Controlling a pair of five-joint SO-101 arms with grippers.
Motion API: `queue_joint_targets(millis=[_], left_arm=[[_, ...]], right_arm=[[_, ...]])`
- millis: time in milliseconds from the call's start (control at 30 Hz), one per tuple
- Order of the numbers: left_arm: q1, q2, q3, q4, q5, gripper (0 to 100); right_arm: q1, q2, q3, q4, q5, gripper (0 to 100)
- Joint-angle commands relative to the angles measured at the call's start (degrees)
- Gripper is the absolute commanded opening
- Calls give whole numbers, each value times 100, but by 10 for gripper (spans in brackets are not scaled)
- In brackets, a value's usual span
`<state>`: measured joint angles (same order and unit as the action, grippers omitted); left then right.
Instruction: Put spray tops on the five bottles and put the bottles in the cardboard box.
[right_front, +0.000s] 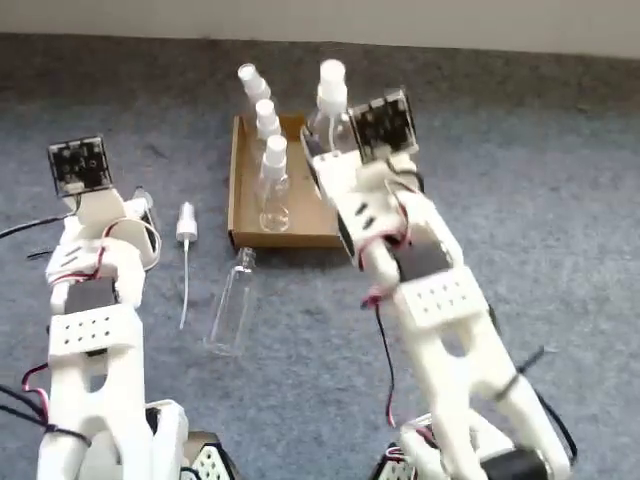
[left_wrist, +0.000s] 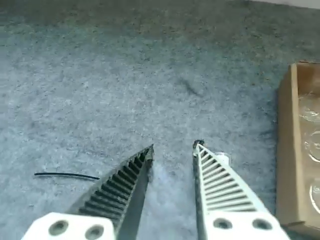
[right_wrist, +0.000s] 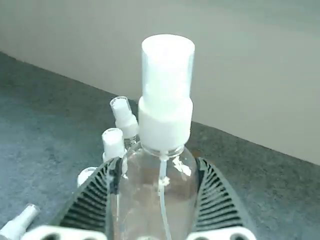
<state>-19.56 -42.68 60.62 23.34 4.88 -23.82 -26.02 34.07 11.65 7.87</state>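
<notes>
left gripper (left_wrist: 173, 150) is open, fingers spread w/ nothing between them, low over the grey carpet (left_wrist: 100, 75), left of the cardboard box (left_wrist: 287, 150). a thin black cable (left_wrist: 65, 175) lies on the carpet by its left finger.

right gripper (right_wrist: 157, 167) is clamped on a clear bottle (right_wrist: 160, 200), one finger on each side of the body. the bottle is upright w/ a white spray top (right_wrist: 166, 95) on & the dip tube visible inside. in the high view this held bottle (right_front: 330, 100) sits over the far right part of the box (right_front: 240, 200); can't tell if it touches the box floor.

three capped bottles (right_front: 272, 185) stand upright in the box, in a row near-to-far along its left side. their white tops (right_wrist: 114, 142) show left of the held one in the right wrist view.

outside the box, on the carpet just left of it, lies a loose spray top (right_front: 186, 225), head toward the far side, tube trailing nearer. right beside it, near the box's near left corner, an uncapped bottle (right_front: 230, 305) lies on its side, neck pointing toward the box. the bottle is well apart from either gripper, the spray top is close to the left one.
</notes>
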Motion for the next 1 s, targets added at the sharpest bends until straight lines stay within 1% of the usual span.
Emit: queue_joint_targets(millis=[0, 133, 200, 300, 433, 633, 800, 967], left_arm=[[-66, 409, 303, -1187, 53, 130], [-66, 919, 136, -1345, 53, 130], [-66, 1147, 13, -1327, 53, 130], [-66, 1473, -154, -1327, 53, 130], [-66, 1789, -338, -1327, 53, 130], [-66, 1895, -391, -1327, 53, 130], [-66, 1895, -391, -1327, 53, 130], [-66, 1895, -391, -1327, 53, 130]], right_arm=[[127, 1235, -1244, -233, 70, 4], [251, 2352, -2079, -400, 62, 4], [303, 2782, -2387, -1165, 26, 4], [391, 3380, -2352, -2290, 26, 4], [400, 3934, -2325, -2853, 26, 4], [426, 4409, -2193, -3248, 26, 4], [426, 4426, -1367, -4259, 18, 4], [426, 4462, -1033, -4391, 18, 4]])
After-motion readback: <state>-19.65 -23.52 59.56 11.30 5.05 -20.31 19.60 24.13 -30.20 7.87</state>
